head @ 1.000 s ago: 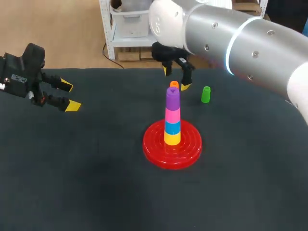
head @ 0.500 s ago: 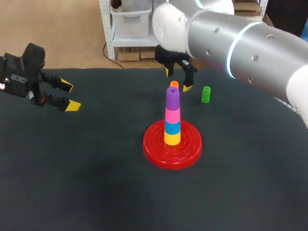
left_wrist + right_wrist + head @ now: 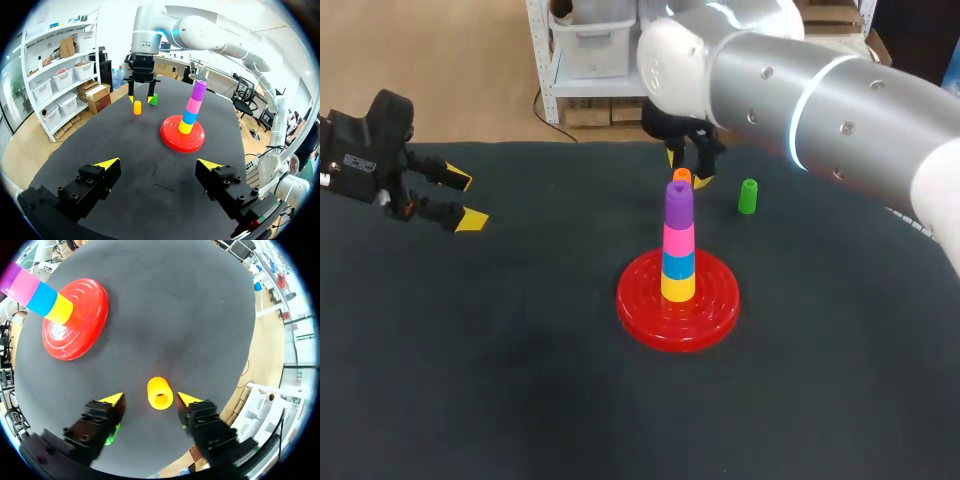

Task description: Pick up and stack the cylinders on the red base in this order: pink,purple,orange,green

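L gripper (image 3: 466, 201) hung over the table's (image 3: 470, 380) left edge, jaws wide, holding nothing. Near centre I noted the red base (image 3: 642, 312) carrying a stack, btm to top: yellow cylinder (image 3: 678, 287), blue cylinder (image 3: 679, 264), pink cylinder (image 3: 679, 240), purple cylinder (image 3: 679, 204). Behind it the orange cylinder (image 3: 160, 393) stood upright on the table between the fingers of my R gripper (image 3: 150, 399). Jaws wide, gaps both sides, no contact. Green cylinder (image 3: 747, 196) stood upright further right, apart.

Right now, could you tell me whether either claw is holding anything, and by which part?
Nothing is held. The right claw hangs open over the orange cylinder, its fingers clear of it; the left claw is open and empty.
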You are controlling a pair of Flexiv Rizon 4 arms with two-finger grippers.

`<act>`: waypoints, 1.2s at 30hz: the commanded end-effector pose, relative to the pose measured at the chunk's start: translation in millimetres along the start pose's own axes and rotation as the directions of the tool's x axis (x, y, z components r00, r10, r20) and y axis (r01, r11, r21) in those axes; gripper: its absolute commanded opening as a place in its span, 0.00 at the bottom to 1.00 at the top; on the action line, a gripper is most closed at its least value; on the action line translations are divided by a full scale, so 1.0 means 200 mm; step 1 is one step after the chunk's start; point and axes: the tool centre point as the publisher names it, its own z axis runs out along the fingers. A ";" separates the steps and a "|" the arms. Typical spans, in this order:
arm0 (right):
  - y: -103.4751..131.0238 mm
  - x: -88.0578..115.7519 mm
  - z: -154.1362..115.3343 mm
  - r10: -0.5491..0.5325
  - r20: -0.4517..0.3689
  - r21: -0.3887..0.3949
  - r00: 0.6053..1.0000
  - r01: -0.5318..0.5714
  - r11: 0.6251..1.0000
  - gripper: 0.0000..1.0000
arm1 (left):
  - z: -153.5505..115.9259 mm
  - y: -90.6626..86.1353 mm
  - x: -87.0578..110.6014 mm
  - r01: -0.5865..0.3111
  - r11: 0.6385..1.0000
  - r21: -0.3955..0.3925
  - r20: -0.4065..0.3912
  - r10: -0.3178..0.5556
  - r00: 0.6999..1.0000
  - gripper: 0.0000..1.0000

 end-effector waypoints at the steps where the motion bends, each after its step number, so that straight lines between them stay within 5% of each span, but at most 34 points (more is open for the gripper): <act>1: -0.05 0.01 0.00 0.000 0.006 -0.226 1.000 0.001 0.974 0.25 | 0.00 0.00 0.01 -0.003 1.000 0.000 0.003 0.003 1.000 1.00; 15: -0.07 0.00 0.04 0.002 0.002 -0.223 1.000 -0.002 0.975 0.35 | 0.00 0.00 0.01 -0.003 1.000 0.000 0.003 0.003 1.000 1.00; 17: -0.07 0.00 0.04 -0.001 0.001 -0.224 1.000 0.001 0.975 0.56 | 0.00 0.00 0.01 -0.003 1.000 0.000 0.003 0.003 1.000 1.00; 19: -0.08 -0.01 0.03 -0.002 0.000 -0.224 1.000 0.002 0.975 0.97 | 0.00 0.00 0.01 -0.003 1.000 0.000 0.003 0.003 1.000 1.00; 20: -0.08 -0.01 0.02 -0.002 -0.001 -0.223 1.000 0.002 0.975 1.00 | 0.00 0.00 0.01 -0.003 1.000 0.000 0.003 0.003 1.000 1.00; 33: -0.08 -0.02 0.03 0.015 -0.005 -0.215 1.000 -0.016 0.977 1.00 | 0.00 0.00 0.01 -0.003 1.000 0.000 0.003 0.003 1.000 1.00; 34: -0.08 -0.02 0.04 0.018 -0.005 -0.213 1.000 -0.018 0.977 0.84 | 0.00 0.00 0.01 -0.003 1.000 0.000 0.003 0.003 1.000 1.00; 35: -0.08 -0.02 0.04 0.021 -0.003 -0.210 1.000 -0.022 0.978 0.49 | 0.00 0.00 0.01 -0.003 1.000 0.000 0.003 0.003 1.000 1.00; 36: -0.08 -0.02 0.04 0.022 -0.004 -0.209 1.000 -0.022 0.978 0.42 | 0.00 0.00 0.01 -0.003 1.000 0.000 0.003 0.003 1.000 1.00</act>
